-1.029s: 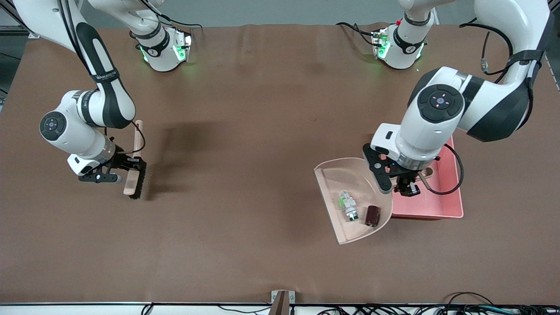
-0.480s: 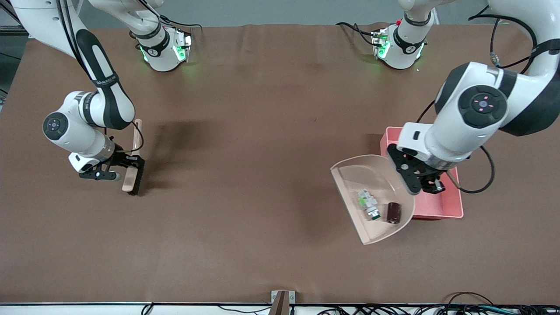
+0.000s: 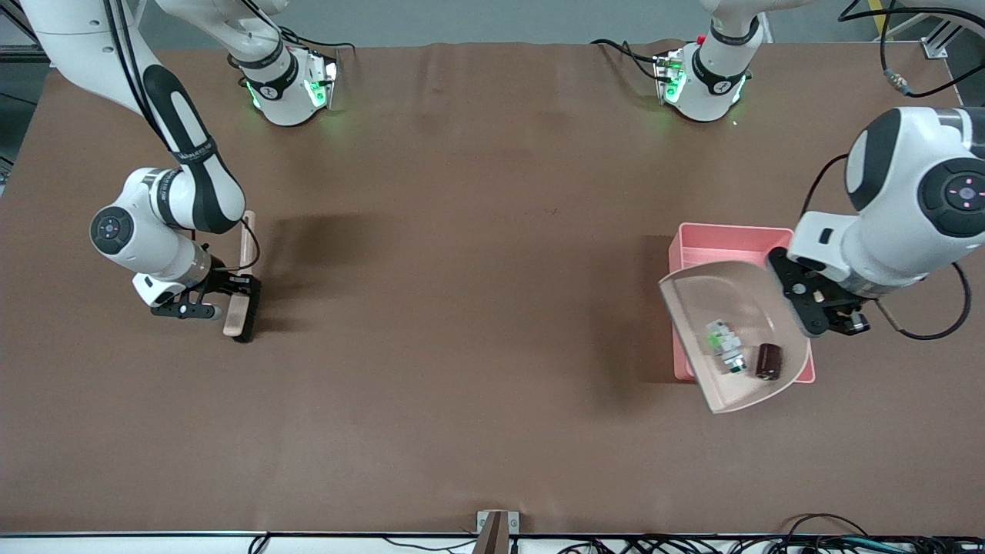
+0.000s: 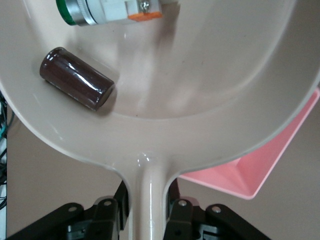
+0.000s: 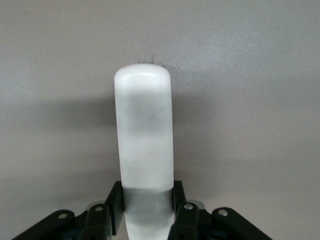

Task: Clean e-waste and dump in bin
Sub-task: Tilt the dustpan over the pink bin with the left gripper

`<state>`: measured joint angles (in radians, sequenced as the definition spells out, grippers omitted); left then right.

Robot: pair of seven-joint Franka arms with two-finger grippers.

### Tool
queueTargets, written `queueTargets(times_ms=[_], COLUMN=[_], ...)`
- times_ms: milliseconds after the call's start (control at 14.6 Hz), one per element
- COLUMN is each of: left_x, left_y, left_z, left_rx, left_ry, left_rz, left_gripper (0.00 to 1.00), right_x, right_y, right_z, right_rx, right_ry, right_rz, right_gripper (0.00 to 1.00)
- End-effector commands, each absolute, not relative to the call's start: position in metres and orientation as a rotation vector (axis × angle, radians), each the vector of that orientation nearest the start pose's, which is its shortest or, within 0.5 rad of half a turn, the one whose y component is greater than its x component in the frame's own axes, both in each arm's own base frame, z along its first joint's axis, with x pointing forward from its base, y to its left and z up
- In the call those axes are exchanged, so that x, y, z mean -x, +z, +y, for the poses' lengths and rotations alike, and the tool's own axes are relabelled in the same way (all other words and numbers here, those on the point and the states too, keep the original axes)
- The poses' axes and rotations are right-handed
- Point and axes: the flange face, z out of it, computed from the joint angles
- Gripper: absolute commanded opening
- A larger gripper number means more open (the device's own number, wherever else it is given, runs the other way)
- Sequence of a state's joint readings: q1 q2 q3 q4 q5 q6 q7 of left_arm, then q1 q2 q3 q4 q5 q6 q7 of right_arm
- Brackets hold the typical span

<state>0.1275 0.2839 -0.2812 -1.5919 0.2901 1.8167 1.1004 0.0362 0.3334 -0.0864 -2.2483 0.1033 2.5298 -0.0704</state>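
Two parts (image 3: 740,351) lie in our dustpan (image 3: 696,304) over the bin (image 3: 731,237), left jaws clamped on its handle; tipping askew could spill them onto the desk (image 3: 462,269). Right jaws grip the brush (image 3: 240,296), waiting.

brush (image 3: 240,308), dustpan (image 3: 716,288), brown table (image 3: 462,269)

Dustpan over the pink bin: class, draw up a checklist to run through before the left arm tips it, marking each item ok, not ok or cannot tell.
1. Left gripper jaws shut on the dustpan handle: ok.
2. White part and dark block lie in the dustpan: ok.
3. Dustpan over the bin: ok.
4. Dustpan's open edge fully inside the bin's walls: cannot tell.
5. Right gripper holds the brush at its own end of the table: ok.
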Motion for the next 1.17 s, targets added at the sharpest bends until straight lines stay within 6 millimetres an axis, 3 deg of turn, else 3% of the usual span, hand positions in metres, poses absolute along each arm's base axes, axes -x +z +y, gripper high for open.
queueTargets(times_ms=[0, 206, 412, 549, 823, 1097], left_x=[-0.625, -0.616, -0.605, -0.600, -0.591, -0.588], left_y=[0.473, 0.457, 0.438, 0.431, 0.406, 0.387], left_z=[-0.023, 0.010, 0.019, 0.022, 0.026, 0.030], left_rx=[2.245, 2.108, 1.992, 1.892, 1.769, 1.692], left_ry=[0.253, 0.293, 0.385, 0.456, 0.579, 0.653], left_rz=[1.876, 1.914, 1.943, 1.945, 1.961, 1.931], left_gripper=[0.00, 0.00, 0.00, 0.00, 0.00, 0.00], right_x=[-0.535, -0.535, -0.534, -0.539, -0.555, -0.566], right_y=[0.212, 0.214, 0.221, 0.245, 0.311, 0.411], right_z=[-0.029, -0.030, -0.029, -0.029, -0.028, -0.020], right_rx=[3.111, 3.110, 3.105, 3.101, 3.084, 3.069], right_ry=[0.078, 0.078, 0.101, 0.076, 0.068, 0.033], right_rz=[0.076, 0.064, 0.046, 0.022, 0.022, -0.038], right_gripper=[0.63, 1.00, 1.00, 1.00, 1.00, 1.00])
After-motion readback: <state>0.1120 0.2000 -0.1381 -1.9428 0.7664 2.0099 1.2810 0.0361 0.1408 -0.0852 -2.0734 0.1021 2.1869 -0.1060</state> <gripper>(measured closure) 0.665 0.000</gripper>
